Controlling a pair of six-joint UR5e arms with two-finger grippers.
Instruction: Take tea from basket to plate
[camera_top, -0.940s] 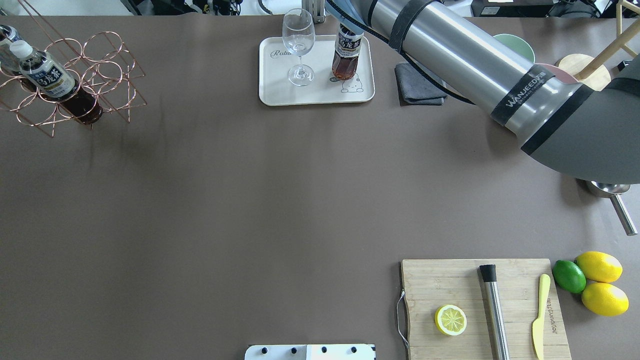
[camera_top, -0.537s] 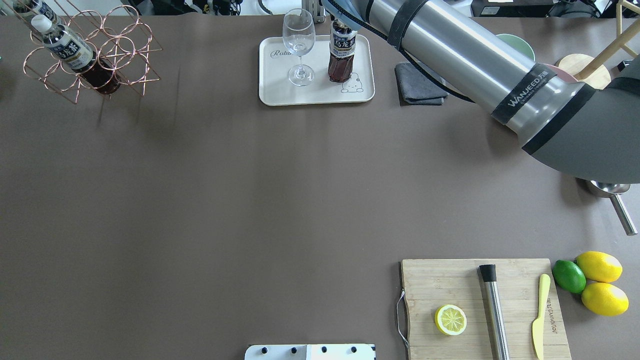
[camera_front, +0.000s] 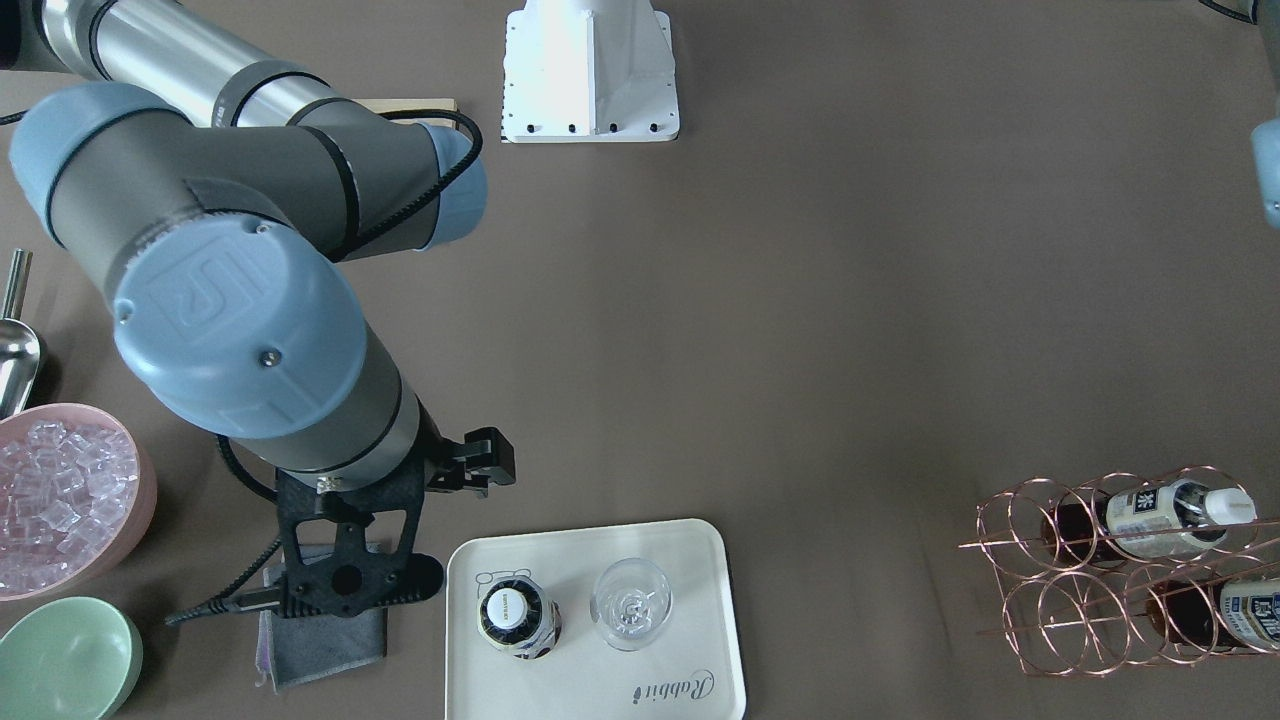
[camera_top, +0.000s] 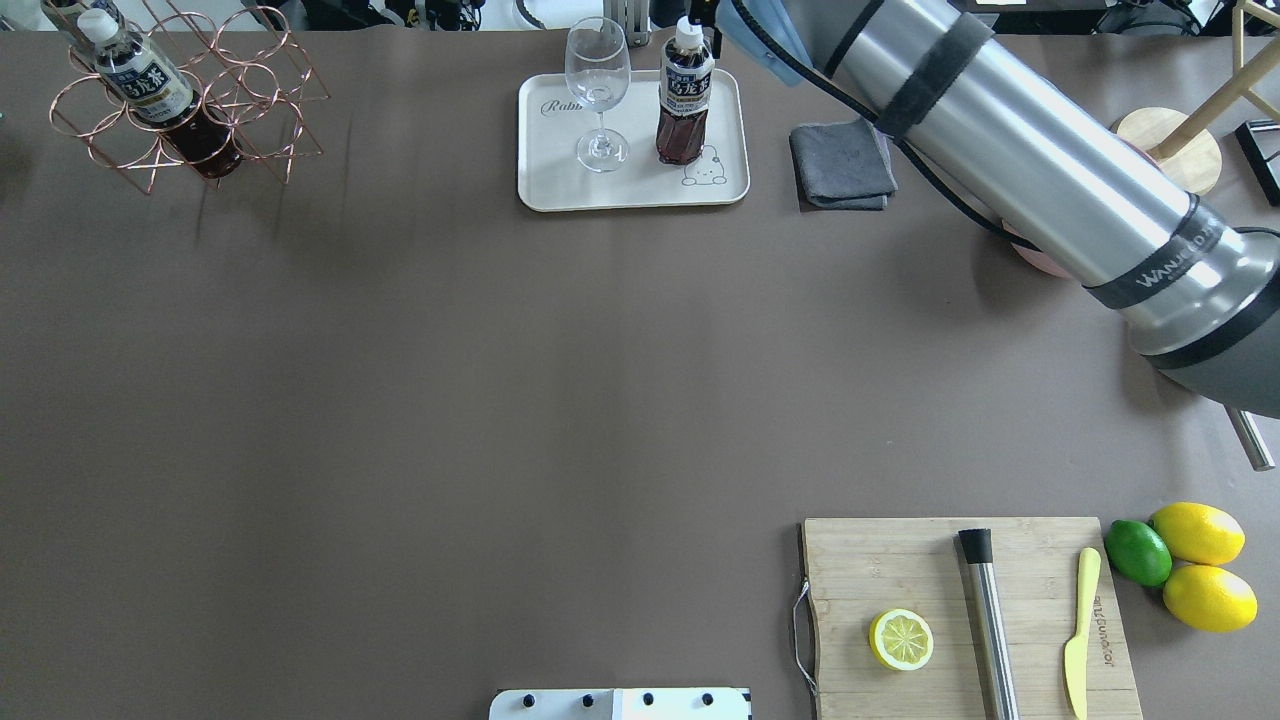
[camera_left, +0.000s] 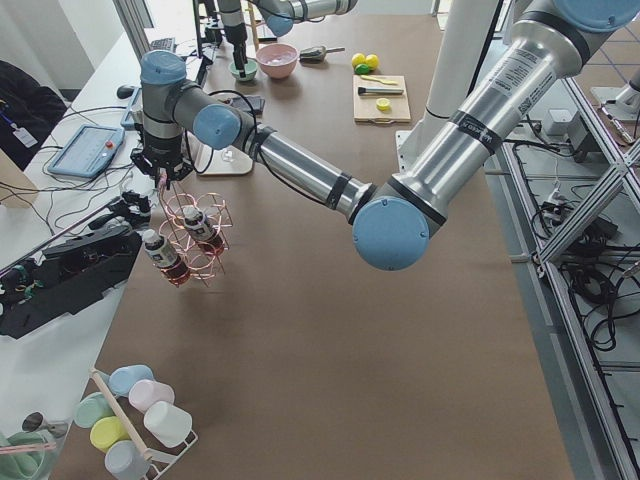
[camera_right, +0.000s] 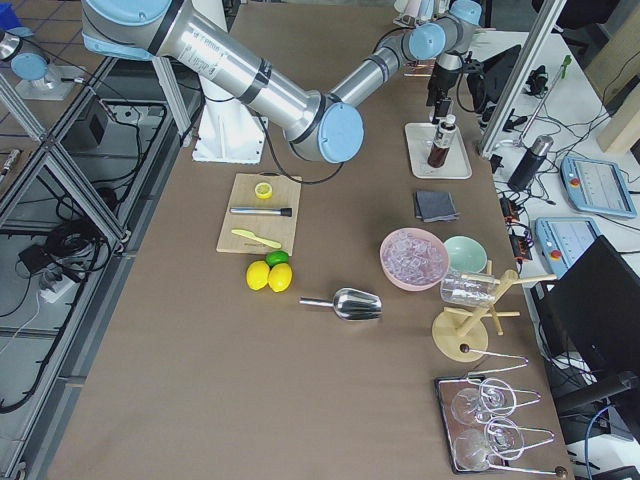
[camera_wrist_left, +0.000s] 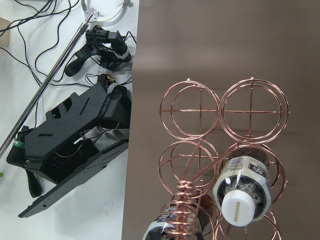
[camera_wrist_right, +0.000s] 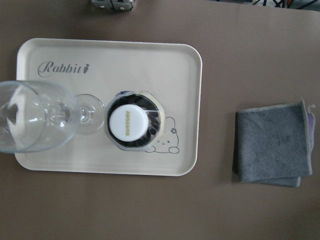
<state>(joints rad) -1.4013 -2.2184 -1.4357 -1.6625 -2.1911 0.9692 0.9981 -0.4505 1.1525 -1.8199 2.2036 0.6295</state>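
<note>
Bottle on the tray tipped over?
No, the bottle stands upright on the tray, cap up, beside the glass.

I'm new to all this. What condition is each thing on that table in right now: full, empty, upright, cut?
tea bottle: upright on the plate, capped, nothing gripping it.
wine glass: upright, empty.
basket: two capped bottles in it, four cells empty.
pink bowl: full of ice.
green bowl: empty.
cloth: folded.
lemon half: cut face up.
</note>
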